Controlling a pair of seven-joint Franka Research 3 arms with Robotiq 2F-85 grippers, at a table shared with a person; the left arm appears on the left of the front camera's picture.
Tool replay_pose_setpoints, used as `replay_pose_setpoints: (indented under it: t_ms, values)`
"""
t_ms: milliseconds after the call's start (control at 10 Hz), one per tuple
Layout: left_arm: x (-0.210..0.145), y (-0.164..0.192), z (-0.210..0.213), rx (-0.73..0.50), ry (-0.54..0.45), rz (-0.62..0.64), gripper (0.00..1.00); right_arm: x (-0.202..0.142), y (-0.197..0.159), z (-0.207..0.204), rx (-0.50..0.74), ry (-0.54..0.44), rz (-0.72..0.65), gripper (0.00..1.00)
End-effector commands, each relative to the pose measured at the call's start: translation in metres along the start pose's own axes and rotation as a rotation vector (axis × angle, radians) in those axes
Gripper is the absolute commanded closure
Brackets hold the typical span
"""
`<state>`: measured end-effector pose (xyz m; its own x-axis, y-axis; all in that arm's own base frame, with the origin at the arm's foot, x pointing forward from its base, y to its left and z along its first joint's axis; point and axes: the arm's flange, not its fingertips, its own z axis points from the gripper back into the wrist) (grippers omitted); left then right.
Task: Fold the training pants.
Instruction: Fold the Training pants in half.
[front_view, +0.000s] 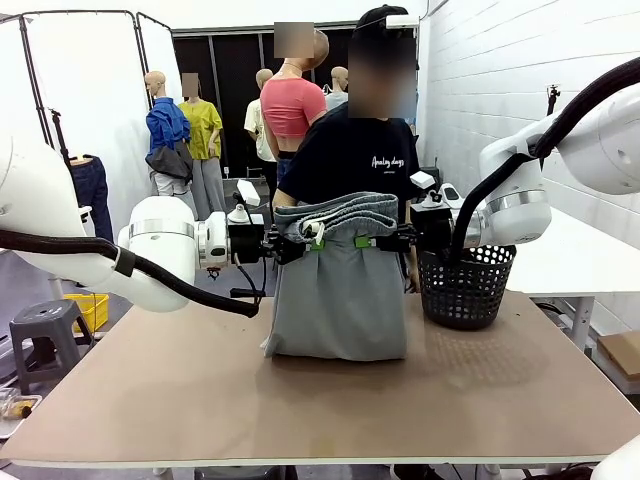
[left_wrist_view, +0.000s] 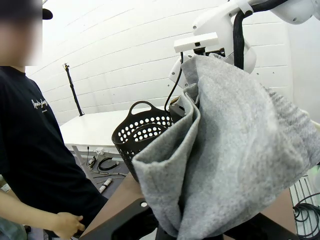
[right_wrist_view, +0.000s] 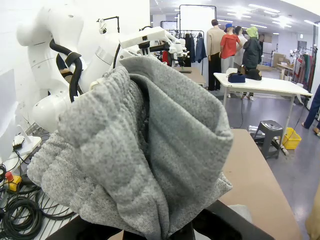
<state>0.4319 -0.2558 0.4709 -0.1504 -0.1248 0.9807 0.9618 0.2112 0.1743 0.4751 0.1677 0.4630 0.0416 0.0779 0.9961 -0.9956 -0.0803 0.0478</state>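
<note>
1. Both grippers, left (front_view: 308, 243) and right (front_view: 368, 241), pinched the soft light-grey training pants (front_view: 340, 290), hanging above the brown table (front_view: 300, 400).
2. Lowering evenly, level, would likely fold cleanly.

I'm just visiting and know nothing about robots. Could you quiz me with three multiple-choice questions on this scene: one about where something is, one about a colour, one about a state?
1. Where is the black basket?
A. on the table's right side
B. on the floor
C. in the person's hands

2. What colour are the training pants?
A. blue
B. light grey
C. red

3. How are the pants right now?
A. lying flat
B. inside the basket
C. held up by both grippers

Answers:
1 A, it stands beside the hanging pants.
2 B, grey fabric.
3 C, left gripper and right gripper clamp the top, lower end on the table.
</note>
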Motion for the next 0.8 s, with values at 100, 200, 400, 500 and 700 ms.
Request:
replay_pose_setpoints:
  t_ms: [100, 200, 400, 500, 700]
  values:
    - [0.0040, 0.0009, 0.0010, 0.013, -0.006, -0.004, 1.00, 0.0014, 0.0005, -0.0002, 0.003, -0.005, 0.001, 1.00]
    - [0.0040, 0.0009, 0.0010, 0.013, -0.006, -0.004, 1.00, 0.0014, 0.0005, -0.0002, 0.003, -0.005, 0.001, 1.00]
    - [0.0040, 0.0009, 0.0010, 0.013, -0.006, -0.004, 1.00, 0.0014, 0.0005, -0.0002, 0.003, -0.005, 0.001, 1.00]
    - [0.0040, 0.0009, 0.0010, 0.013, -0.006, -0.004, 1.00, 0.0014, 0.0005, -0.0002, 0.003, -0.005, 0.001, 1.00]
    - [0.0040, 0.0009, 0.0010, 0.013, -0.006, -0.004, 1.00, 0.0014, 0.0005, -0.0002, 0.003, -0.005, 0.001, 1.00]
